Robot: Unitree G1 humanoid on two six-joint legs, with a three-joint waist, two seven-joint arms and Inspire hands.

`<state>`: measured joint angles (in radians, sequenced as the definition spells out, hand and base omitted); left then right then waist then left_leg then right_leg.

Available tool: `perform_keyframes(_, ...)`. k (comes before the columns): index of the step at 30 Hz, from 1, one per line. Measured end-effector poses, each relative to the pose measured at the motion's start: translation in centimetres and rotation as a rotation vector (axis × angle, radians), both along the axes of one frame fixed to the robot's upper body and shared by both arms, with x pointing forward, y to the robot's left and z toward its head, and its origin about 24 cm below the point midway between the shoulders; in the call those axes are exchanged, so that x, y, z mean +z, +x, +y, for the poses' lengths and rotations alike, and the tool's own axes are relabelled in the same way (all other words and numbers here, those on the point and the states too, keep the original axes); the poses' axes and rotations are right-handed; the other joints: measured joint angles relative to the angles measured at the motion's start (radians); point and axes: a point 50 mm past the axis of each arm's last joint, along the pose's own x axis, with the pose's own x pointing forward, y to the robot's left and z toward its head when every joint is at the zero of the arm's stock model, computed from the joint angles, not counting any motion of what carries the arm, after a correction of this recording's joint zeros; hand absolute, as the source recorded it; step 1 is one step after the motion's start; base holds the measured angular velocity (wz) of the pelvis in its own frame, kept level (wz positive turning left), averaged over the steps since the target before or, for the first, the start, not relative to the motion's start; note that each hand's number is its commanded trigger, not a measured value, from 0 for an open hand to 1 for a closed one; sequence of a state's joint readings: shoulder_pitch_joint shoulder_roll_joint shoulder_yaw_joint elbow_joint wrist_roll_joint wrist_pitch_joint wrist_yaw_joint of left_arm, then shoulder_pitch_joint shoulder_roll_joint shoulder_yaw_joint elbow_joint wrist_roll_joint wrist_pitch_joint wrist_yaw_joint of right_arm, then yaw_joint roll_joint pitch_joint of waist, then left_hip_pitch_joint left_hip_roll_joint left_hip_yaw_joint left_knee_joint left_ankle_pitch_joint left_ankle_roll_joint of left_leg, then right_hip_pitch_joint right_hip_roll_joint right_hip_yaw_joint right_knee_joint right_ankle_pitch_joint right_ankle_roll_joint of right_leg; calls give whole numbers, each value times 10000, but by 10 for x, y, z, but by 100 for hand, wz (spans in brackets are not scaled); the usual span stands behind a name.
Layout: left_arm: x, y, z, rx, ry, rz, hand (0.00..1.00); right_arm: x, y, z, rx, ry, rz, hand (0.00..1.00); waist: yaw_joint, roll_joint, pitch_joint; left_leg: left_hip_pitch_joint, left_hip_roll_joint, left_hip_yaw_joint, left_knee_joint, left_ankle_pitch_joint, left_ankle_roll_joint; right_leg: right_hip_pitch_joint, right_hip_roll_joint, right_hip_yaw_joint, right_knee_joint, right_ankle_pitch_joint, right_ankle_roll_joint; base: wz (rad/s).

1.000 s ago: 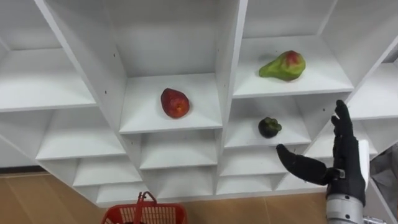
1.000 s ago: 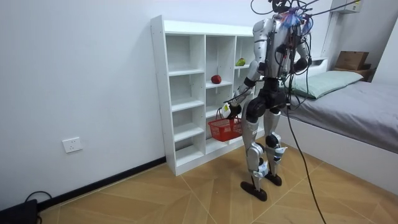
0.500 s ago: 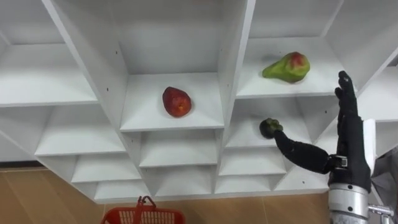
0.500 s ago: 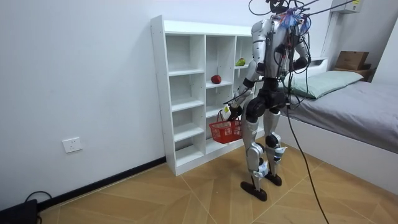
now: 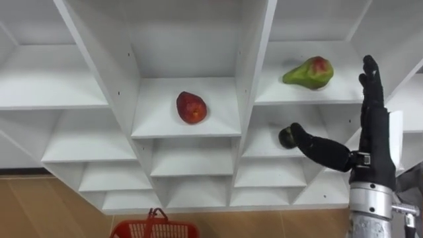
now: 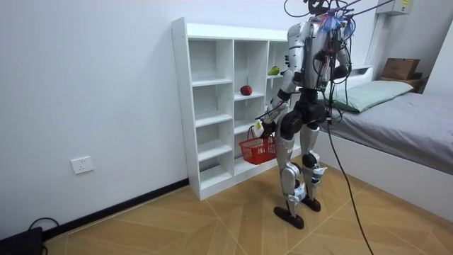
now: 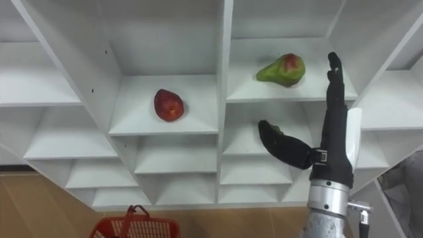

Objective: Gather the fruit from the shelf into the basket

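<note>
Beside the pear (image 5: 309,72), straight-fingered right hand (image 5: 375,149), thumb at a dark fruit (image 5: 285,138).

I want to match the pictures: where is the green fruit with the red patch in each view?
Left eye view: green fruit, upper right, right column's shelf.
Right eye view: the fruit, upper, right of centre, same shelf.
Room view: the fruit, small, right of centre, by the robot's arm.
Shared landmark: red fruit, next column left, lower.
</note>
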<state>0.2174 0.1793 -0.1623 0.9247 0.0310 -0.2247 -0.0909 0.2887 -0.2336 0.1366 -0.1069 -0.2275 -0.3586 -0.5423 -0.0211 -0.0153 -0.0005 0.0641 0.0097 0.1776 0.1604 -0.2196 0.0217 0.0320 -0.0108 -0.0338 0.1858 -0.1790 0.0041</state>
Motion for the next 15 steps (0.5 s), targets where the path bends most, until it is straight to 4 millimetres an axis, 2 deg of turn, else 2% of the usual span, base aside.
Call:
perform_keyframes(5,-1,0,0,21,32,123,100,5,6,2,109,-186,-285,0,18,-139,-49,-25,-3,-67,1,0,0,1,-2,-52,-3,0,0,2)
perform_keyframes(7,-1,1,1,22,47,147,100,10,10,3,74,-161,-549,0,1,-179,-59,-33,-8,-136,7,0,0,14,-16,-223,-3,0,0,7)
perform_keyframes(15,0,1,3,5,123,154,100,17,19,3,61,-69,-968,0,-12,-188,-39,-73,-4,-246,41,1,-1,34,-28,-385,-8,0,0,4)
